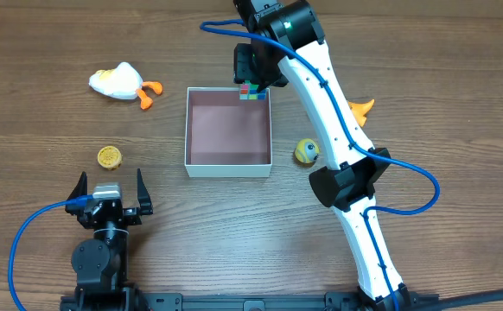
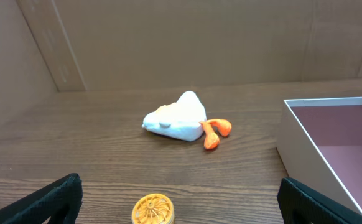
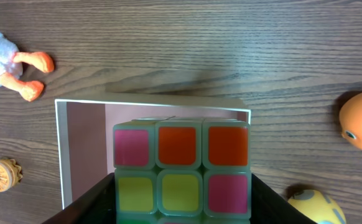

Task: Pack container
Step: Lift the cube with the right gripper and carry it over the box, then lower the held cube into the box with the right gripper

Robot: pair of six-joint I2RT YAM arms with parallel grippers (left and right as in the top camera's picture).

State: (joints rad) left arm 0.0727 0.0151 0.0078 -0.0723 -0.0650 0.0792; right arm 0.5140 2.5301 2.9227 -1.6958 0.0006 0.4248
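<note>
Container (image 1: 228,170) mid-surface (image 1: 442,104). Plush duck (image 1: 117,82) to its far left. Round disc (image 1: 109,156) to its near left, ahead of left hand (image 1: 111,179). Cube (image 3: 181,168), held in right hand (image 1: 253,79), over container's far right corner. Ball toy (image 1: 307,152) just right of container.

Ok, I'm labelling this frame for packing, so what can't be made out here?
Orange toy: overhead, mostly behind the right arm; right wrist, cut by the edge.
Cube: overhead, mostly under the right gripper; right wrist, cut by the bottom edge.
Container: left wrist, cut by the right edge.
</note>
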